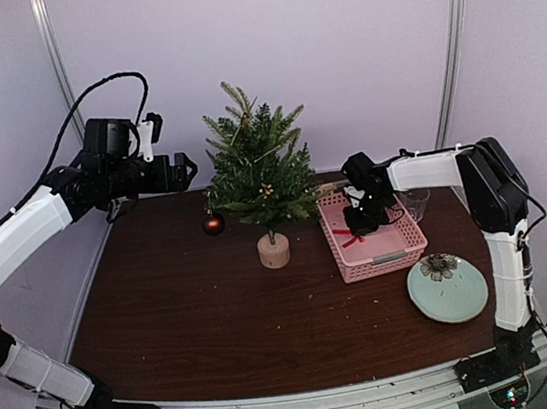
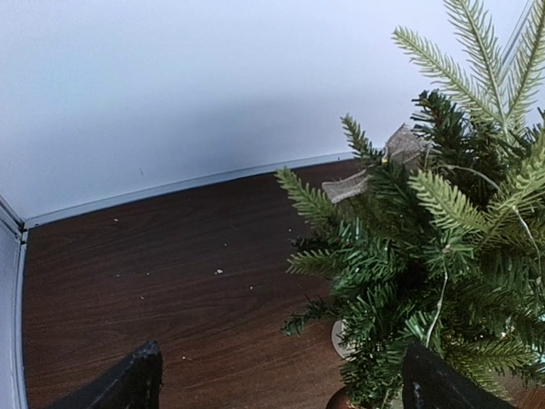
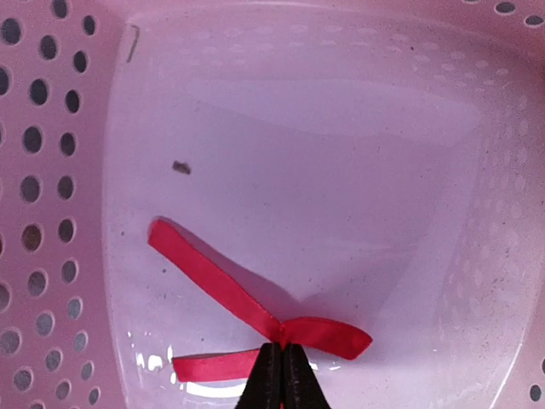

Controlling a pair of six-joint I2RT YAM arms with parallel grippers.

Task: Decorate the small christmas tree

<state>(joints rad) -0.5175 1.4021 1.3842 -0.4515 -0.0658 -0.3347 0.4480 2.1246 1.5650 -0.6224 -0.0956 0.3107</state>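
Observation:
The small christmas tree (image 1: 259, 171) stands on its pale stump base (image 1: 274, 251) at the back middle of the table. A burlap bow (image 2: 375, 170) sits in its branches, and a dark red ball (image 1: 214, 223) hangs at its lower left. My left gripper (image 1: 184, 171) hovers open just left of the tree (image 2: 426, 256), with nothing between its fingers (image 2: 140, 379). My right gripper (image 1: 361, 218) reaches down into the pink basket (image 1: 400, 248). There it (image 3: 283, 358) is shut on the knot of a red ribbon bow (image 3: 213, 281) lying on the basket floor.
A pale green plate (image 1: 463, 301) carrying a flower-shaped ornament (image 1: 439, 265) lies right of the basket near the front. A clear glass (image 1: 416, 204) stands right of the basket. The perforated basket walls (image 3: 51, 170) surround the right gripper. Walls close off the back and sides.

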